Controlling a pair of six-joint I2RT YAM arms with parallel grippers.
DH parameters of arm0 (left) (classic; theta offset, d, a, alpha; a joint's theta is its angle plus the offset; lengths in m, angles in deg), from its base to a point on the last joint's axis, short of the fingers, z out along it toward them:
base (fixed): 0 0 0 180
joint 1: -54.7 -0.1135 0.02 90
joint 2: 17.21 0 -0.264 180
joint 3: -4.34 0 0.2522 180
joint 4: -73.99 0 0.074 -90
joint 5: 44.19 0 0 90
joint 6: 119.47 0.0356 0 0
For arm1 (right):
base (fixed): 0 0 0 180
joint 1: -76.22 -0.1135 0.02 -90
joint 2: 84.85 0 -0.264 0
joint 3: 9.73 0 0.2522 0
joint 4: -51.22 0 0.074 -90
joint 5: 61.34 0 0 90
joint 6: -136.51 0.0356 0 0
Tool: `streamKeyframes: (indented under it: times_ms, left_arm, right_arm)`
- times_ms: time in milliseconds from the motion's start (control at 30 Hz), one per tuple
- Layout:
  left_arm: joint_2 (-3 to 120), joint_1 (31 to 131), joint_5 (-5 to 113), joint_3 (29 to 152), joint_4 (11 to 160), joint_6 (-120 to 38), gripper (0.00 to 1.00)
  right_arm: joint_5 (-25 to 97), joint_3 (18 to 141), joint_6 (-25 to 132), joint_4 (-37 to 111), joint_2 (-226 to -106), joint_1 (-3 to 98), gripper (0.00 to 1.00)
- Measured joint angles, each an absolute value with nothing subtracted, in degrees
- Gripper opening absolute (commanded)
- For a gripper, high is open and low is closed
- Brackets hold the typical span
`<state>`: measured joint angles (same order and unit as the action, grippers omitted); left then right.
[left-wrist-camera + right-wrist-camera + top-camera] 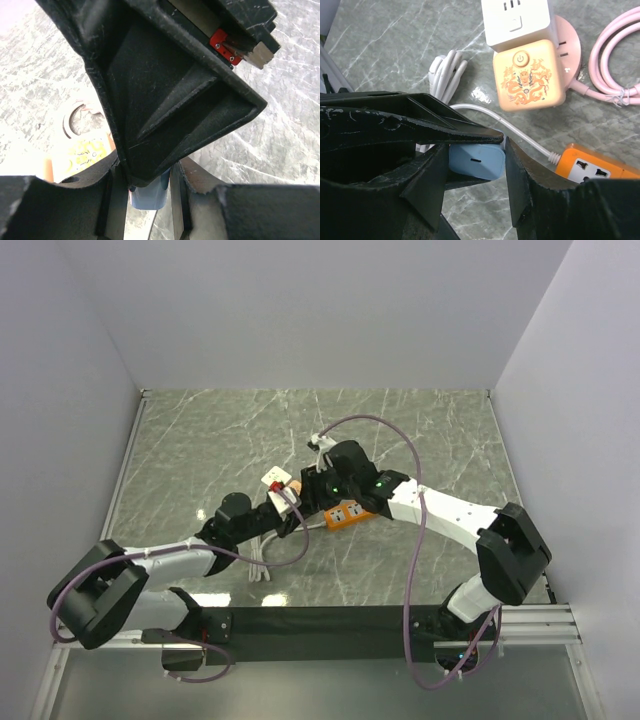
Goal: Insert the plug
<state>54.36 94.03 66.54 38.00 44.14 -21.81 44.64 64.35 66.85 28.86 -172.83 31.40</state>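
Plug (477,161): a small pale-blue block of smooth matte plastic with rounded corners and a thin dark slot in its visible face. It is held off the desk (220,430), a polished grey-green marble-veined slab, just to the left of the orange power strip (592,167) in the right wrist view. The right jaws are closed tight on it, their scuffed black fingers (520,185) pressing its left and right sides. The left jaws are narrowed onto the same block, which shows in the left wrist view as a blue sliver between their two dark fingers (182,200), its upper part covered by the ribbed, wedge-shaped black plastic of the other arm. A thin white cord (520,135) runs behind the plug into the strip's glossy orange shell with white socket faces. Beyond lie a peach cube socket (526,82) printed with a dragon, a white socket block (517,22) above it, a looped pink cable (615,60) and a bundled white cable (447,75).
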Motion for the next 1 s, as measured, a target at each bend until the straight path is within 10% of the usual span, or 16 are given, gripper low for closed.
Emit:
streamKeyframes:
  times_ms: [633,767,1000]
  left_arm:
    - [61.3,94.8,67.7,38.6,36.8,-23.2,0.42]
    - [61.3,94.8,68.4,38.8,33.6,-23.0,0.69]
    - [61.3,94.8,69.7,39.5,30.5,-23.1,0.69]
  right_arm:
    - [43.7,61.7,68.1,28.7,-171.5,33.5,0.00]
    - [38.5,60.6,68.0,25.8,-171.5,35.7,0.00]
    - [34.4,59.4,68.1,23.5,-171.6,37.7,0.00]
